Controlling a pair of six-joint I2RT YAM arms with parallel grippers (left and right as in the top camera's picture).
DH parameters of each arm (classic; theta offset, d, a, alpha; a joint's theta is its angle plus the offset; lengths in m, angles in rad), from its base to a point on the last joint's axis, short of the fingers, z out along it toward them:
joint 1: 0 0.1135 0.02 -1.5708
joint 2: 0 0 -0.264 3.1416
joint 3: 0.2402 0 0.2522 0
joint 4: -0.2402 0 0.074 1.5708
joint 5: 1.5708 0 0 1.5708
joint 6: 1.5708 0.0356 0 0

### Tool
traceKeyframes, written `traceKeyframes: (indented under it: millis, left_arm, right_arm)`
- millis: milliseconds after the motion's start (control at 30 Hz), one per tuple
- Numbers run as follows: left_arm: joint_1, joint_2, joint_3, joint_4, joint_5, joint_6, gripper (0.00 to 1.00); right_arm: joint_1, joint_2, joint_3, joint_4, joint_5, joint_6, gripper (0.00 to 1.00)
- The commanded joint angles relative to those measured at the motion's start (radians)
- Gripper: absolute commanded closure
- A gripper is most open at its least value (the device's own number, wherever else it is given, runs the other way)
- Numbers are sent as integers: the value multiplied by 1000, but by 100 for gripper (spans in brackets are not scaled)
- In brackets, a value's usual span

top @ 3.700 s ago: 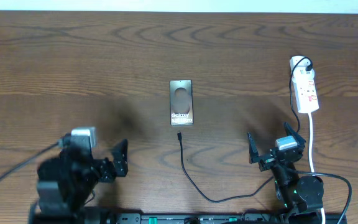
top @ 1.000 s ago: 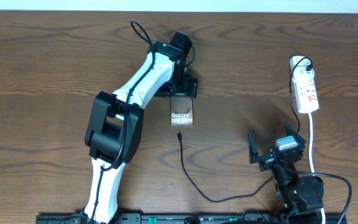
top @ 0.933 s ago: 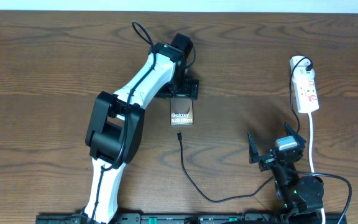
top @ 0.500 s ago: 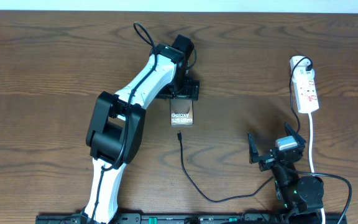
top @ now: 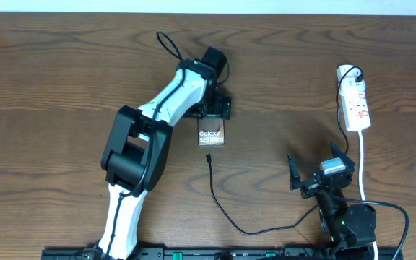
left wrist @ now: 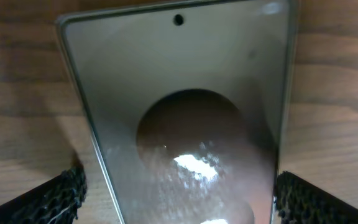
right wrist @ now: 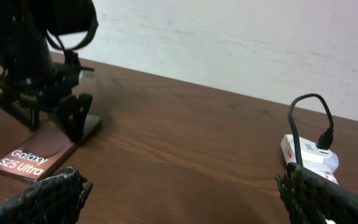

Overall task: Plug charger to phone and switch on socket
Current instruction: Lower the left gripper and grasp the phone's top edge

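Observation:
The bronze-grey phone (top: pixel 211 136) lies face up at the table's middle, with its "Galaxy" lettering showing. My left gripper (top: pixel 212 110) is over the phone's far end, open, with one finger on each long side. In the left wrist view the phone (left wrist: pixel 185 112) fills the frame between my fingers (left wrist: pixel 64 194); the left finger stands a little off the edge and the right one is close against it. The charger's black plug tip (top: pixel 208 156) lies just in front of the phone, and its cable (top: pixel 226 215) runs back right. My right gripper (top: pixel 321 175) is open and empty at the front right. The white socket strip (top: pixel 356 105) lies at the far right.
The strip's white cord (top: pixel 363 170) runs toward the front edge past my right gripper. A black plug (top: pixel 354 72) sits in the strip's far end. In the right wrist view the phone (right wrist: pixel 39 155) is at the left and the strip (right wrist: pixel 309 152) at the right.
My left arm has reached from the front left out to the phone's far end. Over the last second it shifted slightly right. The phone, cable and right arm have not moved.

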Motion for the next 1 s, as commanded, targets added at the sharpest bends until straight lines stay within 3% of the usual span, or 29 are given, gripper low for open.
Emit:
traceKeyframes:
  millis: [0, 500, 667, 733, 967]
  left_arm:
    - [-20, 11, -60, 47, -71, -49, 2]
    - [-63, 11, -148, 168, -71, -60, 2]
    - [-63, 11, -151, 114, -71, -230, 0]
    - [-64, 11, -152, 83, -71, -284, 4]
    - [-73, 11, -154, 66, -71, -294, 6]
  right_arm:
    - [0, -6, -1, -4, 0, -10, 1]
    - [0, -6, -1, -4, 0, -11, 1]
    - [0, -6, -1, -4, 1, -11, 1]
    - [0, -6, -1, -4, 0, -11, 1]
    - [0, -6, -1, -4, 0, -11, 1]
